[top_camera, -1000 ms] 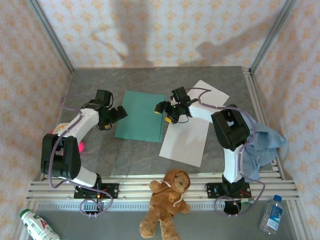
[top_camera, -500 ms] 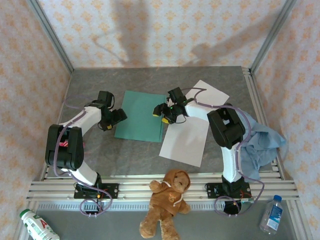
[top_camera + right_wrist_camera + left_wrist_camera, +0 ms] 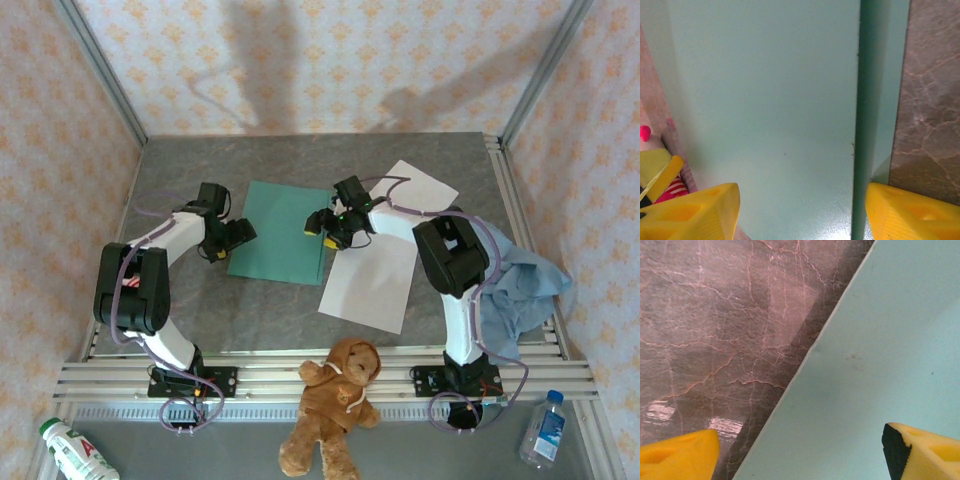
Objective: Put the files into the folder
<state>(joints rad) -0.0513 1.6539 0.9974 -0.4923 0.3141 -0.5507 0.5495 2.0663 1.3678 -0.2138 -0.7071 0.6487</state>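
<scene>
The grey marble table (image 3: pixel 300 330) carries everything, and the folder (image 3: pixel 278 232) lies flat on it, a little left of its middle. The files (image 3: pixel 375 275) lie outside the folder, on the table just to its right. One white sheet rests on the other, and the lower one's far corner shows beyond the folder's far right corner. The top sheet's left edge runs close along the folder's right edge.

Well to the right of the folder, past the files, a light blue cloth (image 3: pixel 525 290) hangs over the table's rail. A brown teddy bear (image 3: pixel 335 400) sits nearer than the folder, on the rails between the two arm bases.

The left gripper (image 3: pixel 240 233) sits at the folder's left edge. In the left wrist view its jaws stand wide and grip nothing. One yellow fingertip (image 3: pixel 677 455) is over bare table (image 3: pixel 715 315) and the other is over the teal cover (image 3: pixel 890 340), so the edge runs between them.

The right gripper (image 3: pixel 318 222) sits at the folder's right edge. The right wrist view shows its jaws parted too, with nothing clamped. One fingertip (image 3: pixel 695 215) is over the cover (image 3: pixel 765 100), and the other is at the folder's edge beside the stone (image 3: pixel 930 75). There a narrow lower layer shows past the top cover's edge.
</scene>
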